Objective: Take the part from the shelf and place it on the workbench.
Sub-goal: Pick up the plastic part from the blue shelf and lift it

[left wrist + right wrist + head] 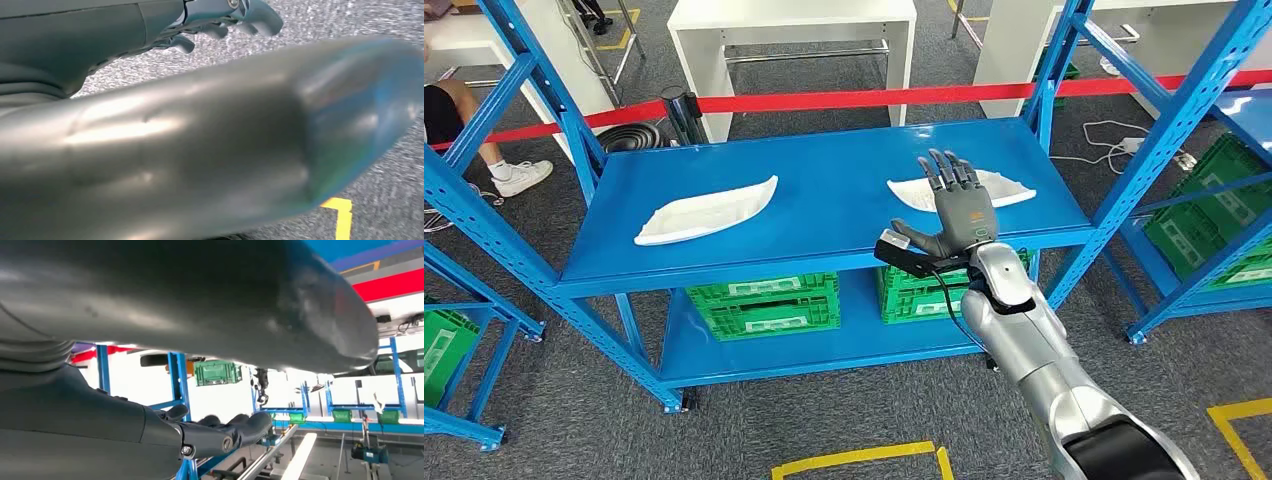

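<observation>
- Head view: blue shelf [824, 235] across most of the frame, green crates [762, 303] on the lower level, red barrier tape [824, 100] behind.
- Also a white table [792, 20] beyond the tape, possibly the workbench, though impossible to confirm.
- Two white parts on the top level: left part [706, 211] on the left side, well apart from right part [1006, 187] right of centre.
- Silver right arm [1034, 350] raised from below, right hand [954, 205] held over the shelf edge, fingers spread, nothing gripped, overlapping the near end of the right part; contact not discernible.
- Left wrist view: left hand [220, 20] hung over grey floor, blurred, fingers seemingly extended, empty as far as visible.
- Task judged barely begun: reach under way, no grasp, lift, carry and placing all left.
</observation>
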You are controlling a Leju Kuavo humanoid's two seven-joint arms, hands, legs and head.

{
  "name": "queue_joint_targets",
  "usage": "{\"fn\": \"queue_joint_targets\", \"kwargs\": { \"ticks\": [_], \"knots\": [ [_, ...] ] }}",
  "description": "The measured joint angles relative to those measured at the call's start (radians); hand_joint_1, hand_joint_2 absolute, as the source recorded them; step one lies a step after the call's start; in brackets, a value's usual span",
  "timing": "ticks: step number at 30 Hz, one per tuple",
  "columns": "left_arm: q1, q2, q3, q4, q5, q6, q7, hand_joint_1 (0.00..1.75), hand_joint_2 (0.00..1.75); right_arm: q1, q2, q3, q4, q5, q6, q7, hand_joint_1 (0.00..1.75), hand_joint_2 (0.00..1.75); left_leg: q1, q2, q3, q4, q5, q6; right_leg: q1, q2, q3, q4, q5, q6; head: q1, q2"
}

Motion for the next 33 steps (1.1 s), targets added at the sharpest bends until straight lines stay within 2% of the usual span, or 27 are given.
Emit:
{"fn": "queue_joint_targets", "kwargs": {
  "ticks": [1,3,4,6,7,9,10,12,13,14,16,17,18,19,20,22,23,24,27,28,29,30,32,33],
  "knots": [
    [0.001,0.0,0.0,0.0,0.0,0.0,0.001,0.0,0.0,0.0,0.0,0.0,0.0,0.0,0.0,0.0,0.0,0.0,0.001,0.001,-0.018,0.021,-0.009,-0.001,0.0,0.001,0.002,0.0,-0.003,0.0,0.0,0.0],
    [0.003,0.0,0.0,0.0,0.0,0.0,0.003,0.0,0.0,0.002,0.0,0.0,0.0,0.0,0.001,0.0,0.0,0.0,0.005,0.002,-0.049,0.038,-0.009,-0.004,-0.002,0.002,0.01,0.0,-0.012,0.003,0.0,0.0],
    [0.004,0.0,0.0,0.0,0.0,0.0,0.003,0.0,0.0,0.003,0.0,0.0,0.0,0.001,0.002,0.0,0.0,0.0,0.006,0.003,-0.052,0.014,0.011,-0.004,-0.003,0.003,0.017,0.001,-0.019,0.005,0.0,0.0],
    [0.005,0.001,0.0,0.0,0.0,0.0,0.004,0.0,0.0,0.003,0.0,0.0,0.0,0.001,0.003,0.0,0.0,0.0,0.007,0.006,-0.017,-0.107,0.099,-0.001,-0.005,0.003,0.033,0.0,-0.034,0.012,0.0,0.0],
    [0.005,0.001,0.001,0.0,0.0,0.0,0.004,0.0,0.0,0.003,0.0,0.0,0.0,0.001,0.003,0.0,0.0,0.0,0.006,0.007,0.0,-0.162,0.126,0.003,-0.005,0.003,0.041,0.0,-0.042,0.016,-0.001,0.0],
    [0.004,0.001,0.001,0.0,0.0,-0.001,0.004,0.0,0.0,0.002,0.0,0.0,0.0,0.003,0.005,0.001,0.0,0.0,0.003,0.006,0.022,-0.219,0.143,0.019,-0.003,0.003,0.052,-0.001,-0.052,0.03,-0.001,0.0],
    [0.005,0.001,0.001,0.0,0.0,-0.001,0.004,0.0,0.0,0.001,0.001,0.0,0.0,0.004,0.006,0.001,0.0,0.0,0.002,0.006,0.027,-0.222,0.132,0.028,-0.002,0.004,0.058,0.0,-0.053,0.037,-0.001,0.0],
    [0.006,0.0,0.001,0.0,0.0,-0.001,0.004,0.0,0.0,0.0,0.001,0.0,0.0,0.006,0.007,0.001,0.0,0.0,0.005,0.004,0.047,-0.231,0.14,0.045,-0.003,0.003,0.059,0.021,-0.051,0.047,0.0,0.0],
    [0.005,0.0,0.001,0.0,0.0,-0.001,0.003,0.0,0.0,-0.001,0.001,0.0,0.0,0.007,0.008,0.002,0.0,0.0,0.005,0.004,0.059,-0.233,0.138,0.051,-0.004,0.002,0.044,0.051,-0.054,0.05,0.002,0.0],
    [0.004,0.0,0.001,0.0,0.0,-0.001,0.002,0.0,0.0,-0.002,0.001,0.0,0.0,0.008,0.009,0.002,0.0,0.0,0.006,0.004,0.071,-0.234,0.134,0.055,-0.006,0.001,0.014,0.102,-0.064,0.053,0.003,0.0],
    [0.003,0.001,0.001,-0.001,0.0,-0.001,0.001,0.0,0.0,-0.002,0.001,0.0,0.0,0.009,0.013,0.003,0.0,0.0,0.006,0.003,0.084,-0.234,0.12,0.058,-0.006,0.001,-0.071,0.224,-0.106,0.06,0.005,0.0],
    [0.004,0.001,0.001,-0.001,0.0,-0.001,0.001,0.0,0.0,0.0,0.002,0.0,0.0,0.009,0.014,0.004,0.0,0.0,0.005,0.002,0.092,-0.234,0.111,0.058,-0.006,0.001,-0.11,0.266,-0.13,0.062,0.006,0.0],
    [0.005,0.001,0.002,0.0,0.0,-0.001,0.001,0.0,0.0,0.002,0.002,0.0,0.0,0.01,0.015,0.004,0.0,0.0,0.005,0.002,0.101,-0.234,0.103,0.057,-0.006,0.001,-0.136,0.279,-0.141,0.062,0.006,0.0],
    [0.006,0.001,0.002,0.0,0.0,-0.001,0.001,0.0,0.0,0.003,0.002,0.0,0.0,0.01,0.016,0.004,0.0,0.0,0.005,0.002,0.112,-0.234,0.093,0.056,-0.006,0.001,-0.145,0.258,-0.131,0.061,0.007,0.0],
    [0.007,0.0,0.002,0.0,0.0,-0.001,0.0,0.0,0.0,0.004,0.002,0.0,0.0,0.01,0.016,0.004,0.0,0.0,0.005,0.002,0.125,-0.234,0.083,0.054,-0.006,0.001,-0.138,0.206,-0.099,0.058,0.007,0.0],
    [0.007,0.0,0.002,0.0,0.0,-0.001,-0.002,0.0,0.0,0.004,0.002,0.0,0.001,0.01,0.016,0.004,0.0,0.0,0.004,0.001,0.149,-0.233,0.061,0.047,-0.004,-0.003,-0.105,0.077,-0.004,0.052,0.007,0.0],
    [0.007,0.0,0.002,0.0,0.0,-0.001,-0.003,0.0,0.0,0.005,0.002,0.0,0.001,0.01,0.016,0.004,0.0,0.0,0.003,0.001,0.157,-0.233,0.05,0.042,-0.002,-0.006,-0.091,0.036,0.025,0.047,0.006,0.0],
    [0.006,0.0,0.002,-0.001,0.001,-0.001,-0.004,0.0,0.0,0.006,0.002,0.0,0.002,0.011,0.016,0.005,0.0,0.0,0.002,0.001,0.165,-0.233,0.04,0.035,0.001,-0.007,-0.08,0.015,0.038,0.042,0.006,0.0],
    [0.004,0.002,0.003,-0.002,0.001,-0.001,-0.006,0.0,0.0,0.002,0.001,0.0,0.002,0.011,0.015,0.005,0.0,0.0,0.001,0.003,0.182,-0.209,0.037,0.017,0.0,-0.004,-0.05,0.009,0.029,0.022,0.007,0.0],
    [0.002,0.002,0.003,-0.003,0.001,-0.001,-0.006,0.0,0.0,0.0,0.001,0.0,0.002,0.011,0.015,0.004,0.0,0.0,0.001,0.003,0.17,-0.178,0.042,0.012,-0.002,-0.003,-0.038,0.008,0.024,0.015,0.005,0.0],
    [0.001,0.002,0.003,-0.003,0.001,-0.001,-0.007,0.0,0.0,-0.001,0.001,0.0,0.002,0.011,0.015,0.004,0.0,0.0,0.002,0.004,0.144,-0.132,0.04,0.007,-0.003,-0.002,-0.026,0.008,0.018,0.009,0.004,0.0],
    [0.0,0.002,0.003,-0.003,0.001,-0.001,-0.008,0.0,0.0,-0.001,0.001,0.0,0.002,0.011,0.015,0.004,0.0,0.0,0.003,0.005,0.104,-0.072,0.027,0.003,-0.003,-0.002,-0.017,0.007,0.009,0.004,0.002,0.0],
    [0.001,0.002,0.004,-0.003,0.001,-0.001,-0.008,0.0,0.0,0.001,0.001,0.0,0.002,0.011,0.016,0.004,0.0,0.0,0.004,0.005,0.015,0.034,-0.027,-0.002,-0.002,0.0,0.0,0.007,-0.011,0.0,0.001,0.0],
    [0.003,0.002,0.004,-0.002,0.001,-0.001,-0.007,0.0,0.0,0.003,0.001,0.0,0.002,0.011,0.016,0.004,0.0,0.0,0.004,0.005,-0.018,0.055,-0.051,-0.001,-0.002,0.001,0.012,0.007,-0.021,-0.001,0.001,0.0]
  ]
}}
